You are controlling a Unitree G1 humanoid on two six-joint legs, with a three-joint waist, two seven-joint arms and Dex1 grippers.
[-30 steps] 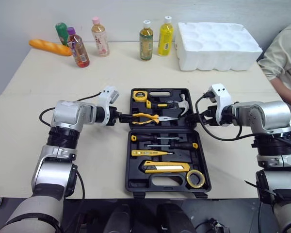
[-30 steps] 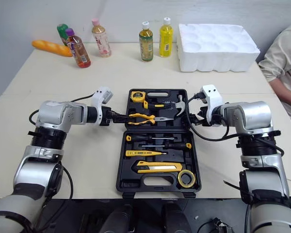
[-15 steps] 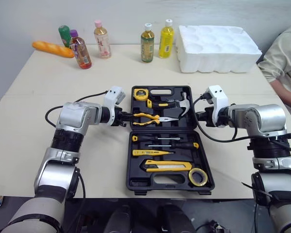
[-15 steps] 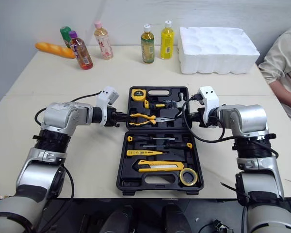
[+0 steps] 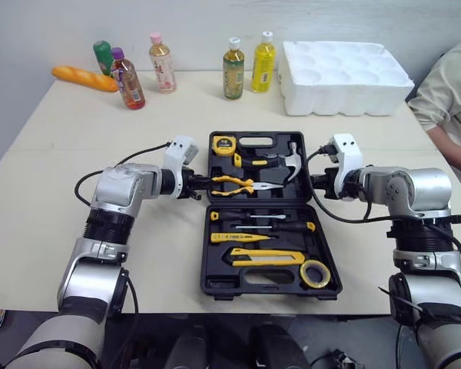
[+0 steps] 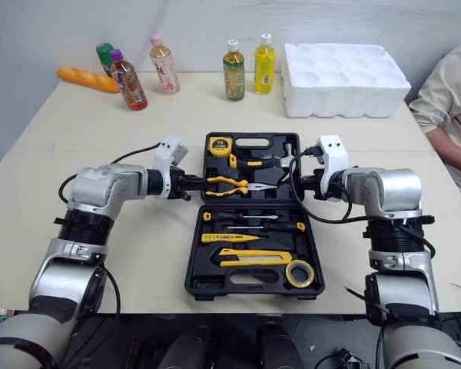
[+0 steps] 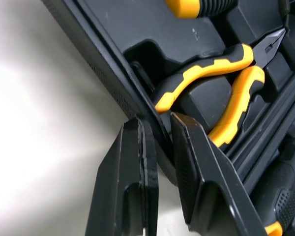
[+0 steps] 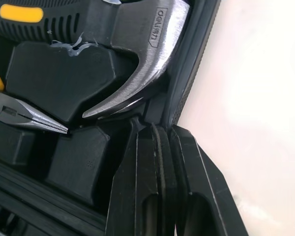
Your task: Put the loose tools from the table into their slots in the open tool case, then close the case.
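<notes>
1. Head view, against half a second ago: the five drink bottles (image 5: 232, 68) hold their places in the picture. The black plastic tool case (image 5: 215, 286) sits slightly farther from the robot, and both grippers have gone with it.
2. Head view, now: the case lies open in the middle of the pale tabletop (image 5: 54, 177). Its long axis runs away from the robot and its hinge lies crosswise. The left gripper (image 5: 202, 185) is at the far half's left edge, and the right gripper (image 5: 315, 185) is at its right edge.
3. The far half holds a yellow tape measure (image 5: 223, 143) and a steel claw hammer (image 5: 292, 160) with its head toward the robot's right. Yellow-handled pliers (image 5: 242, 183) also lie there crosswise, nose pointing to the robot's right.
4. In the near half, two black-handled screwdrivers (image 5: 230, 217), a yellow pen-shaped tool (image 5: 230, 237) and a yellow utility knife (image 5: 265, 256) lie crosswise. A yellow tape roll (image 5: 316, 273) sits in the near right corner.
5. Near the bottles by the tabletop's far edge are an orange loaf (image 5: 81, 76) and a white foam tray (image 5: 346, 68). A person's beige sleeve (image 5: 446, 84) shows at the right.
6. Left wrist view: the jaws are clenched astride the case's side wall. One is outside over the tabletop, the other inside by the pliers' handle ends.
7. Right wrist view: the jaws are clenched on the case's rim, just beside the hammer's curved claw.
</notes>
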